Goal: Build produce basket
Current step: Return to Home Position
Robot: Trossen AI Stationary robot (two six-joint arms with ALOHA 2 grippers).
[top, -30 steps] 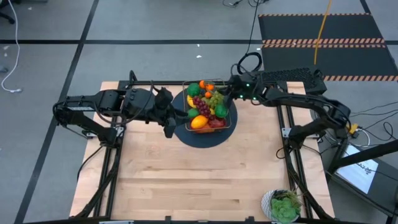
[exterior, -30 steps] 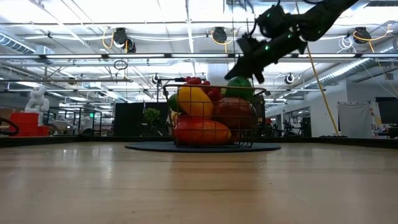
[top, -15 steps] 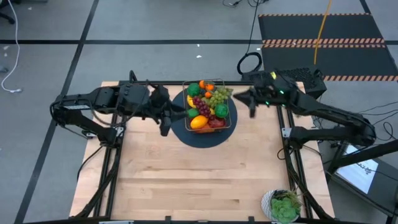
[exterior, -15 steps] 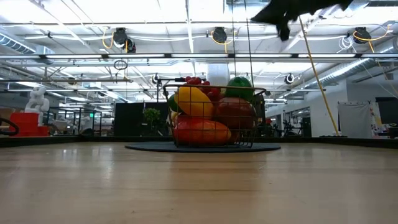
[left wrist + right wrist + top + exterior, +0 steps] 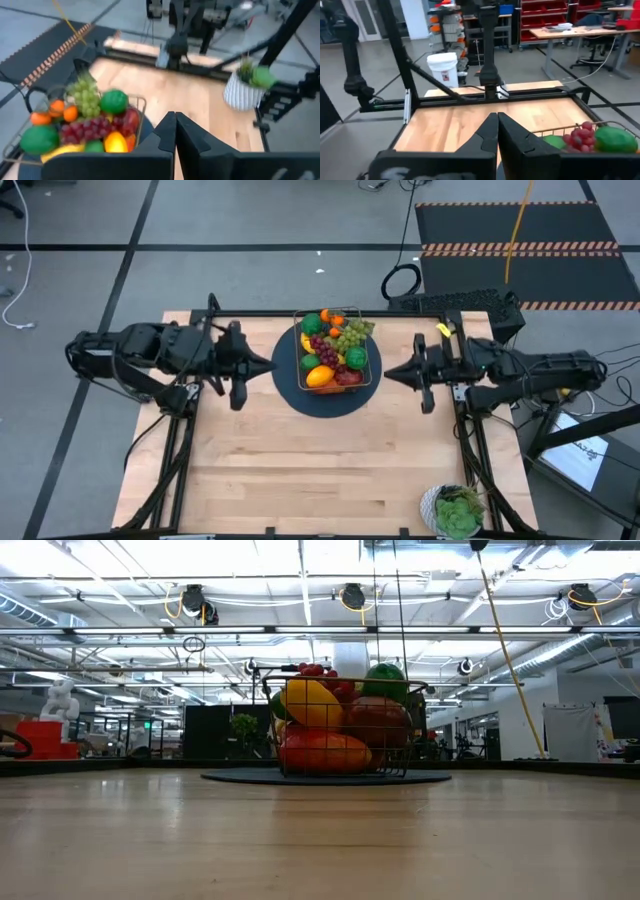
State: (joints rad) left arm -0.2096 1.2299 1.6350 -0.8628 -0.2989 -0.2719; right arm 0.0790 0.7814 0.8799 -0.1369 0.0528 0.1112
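Right arm (image 5: 520, 367) has swung back off the basket (image 5: 297, 352) since a second ago, and the left arm (image 5: 160, 350) has backed off too. Both sets of jaws are clenched on nothing. The basket sits between the two sets of jaws, ahead of each tip, on a round mat (image 5: 330, 402), heaped with fruit (image 5: 322, 375). Risk: grapes (image 5: 350, 335) at the rim could roll out if folding the arms jolts the bench (image 5: 320, 470).
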